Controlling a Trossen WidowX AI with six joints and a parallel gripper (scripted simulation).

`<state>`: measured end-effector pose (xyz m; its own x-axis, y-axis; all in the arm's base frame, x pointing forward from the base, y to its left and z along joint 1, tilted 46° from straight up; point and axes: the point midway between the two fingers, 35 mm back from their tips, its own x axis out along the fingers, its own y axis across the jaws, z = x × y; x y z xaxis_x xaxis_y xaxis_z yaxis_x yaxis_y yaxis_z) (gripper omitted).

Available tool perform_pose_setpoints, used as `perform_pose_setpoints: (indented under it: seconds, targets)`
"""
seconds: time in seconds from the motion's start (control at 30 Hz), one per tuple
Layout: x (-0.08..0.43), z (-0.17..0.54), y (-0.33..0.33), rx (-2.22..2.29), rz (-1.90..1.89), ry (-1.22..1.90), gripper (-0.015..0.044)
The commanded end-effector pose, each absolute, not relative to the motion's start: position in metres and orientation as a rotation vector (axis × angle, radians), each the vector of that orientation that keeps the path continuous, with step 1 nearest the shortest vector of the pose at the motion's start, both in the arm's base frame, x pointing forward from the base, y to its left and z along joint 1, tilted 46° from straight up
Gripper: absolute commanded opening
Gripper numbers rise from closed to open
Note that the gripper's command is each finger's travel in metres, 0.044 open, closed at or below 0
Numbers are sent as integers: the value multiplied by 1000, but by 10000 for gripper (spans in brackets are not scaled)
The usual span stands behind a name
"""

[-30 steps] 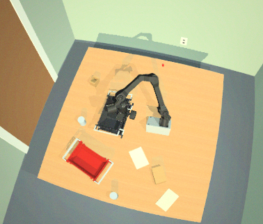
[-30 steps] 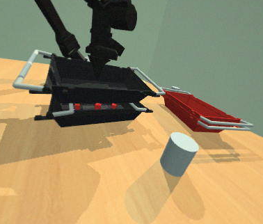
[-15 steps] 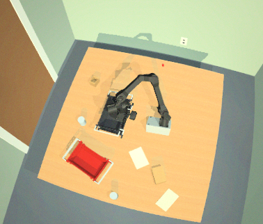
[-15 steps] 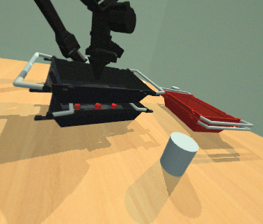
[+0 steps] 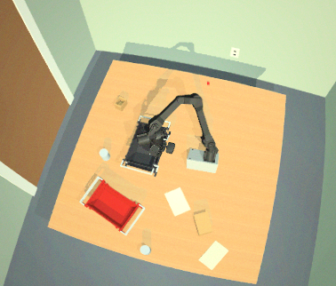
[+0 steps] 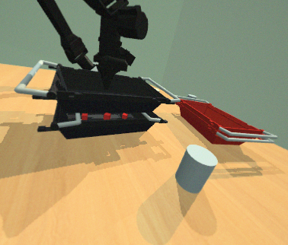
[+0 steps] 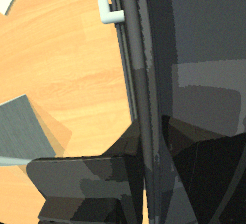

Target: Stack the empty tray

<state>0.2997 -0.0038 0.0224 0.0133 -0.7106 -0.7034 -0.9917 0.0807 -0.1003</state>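
Note:
The loaded black tray (image 6: 106, 129) stands on the table with red blocks (image 6: 107, 116) inside. Its wire bars are folded inward; one bar (image 6: 69, 124) rises at the left end, another bar (image 6: 150, 117) at the right. The empty black tray (image 5: 143, 159) (image 6: 94, 104) (image 7: 208, 30) is directly above, its own bars (image 6: 30, 74) (image 5: 139, 169) swung outward. It looks slightly tilted, left end higher in the exterior view. Whether it touches both lower bars is hidden. My gripper (image 5: 159, 146) (image 6: 107, 83) (image 7: 149, 122) is shut on the empty tray's long side wall.
A red tray (image 5: 114, 205) (image 6: 209, 122) with outward bars lies nearby. A pale cylinder (image 5: 104, 154) (image 6: 195, 170) stands beside the black trays, another cylinder (image 5: 145, 250) farther off. The arm's pale base box (image 5: 202, 163) (image 7: 18, 130), a tan block (image 5: 203, 222) and white sheets (image 5: 177, 201) are also there.

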Motion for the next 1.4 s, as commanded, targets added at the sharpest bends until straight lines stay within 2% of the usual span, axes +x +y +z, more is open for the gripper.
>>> perform_pose_setpoints:
  seconds: [0.0,1.37]
  targets:
    - [296,20,-8,-1676,607,1773,0]
    - [294,14,-14,-1677,607,1774,0]
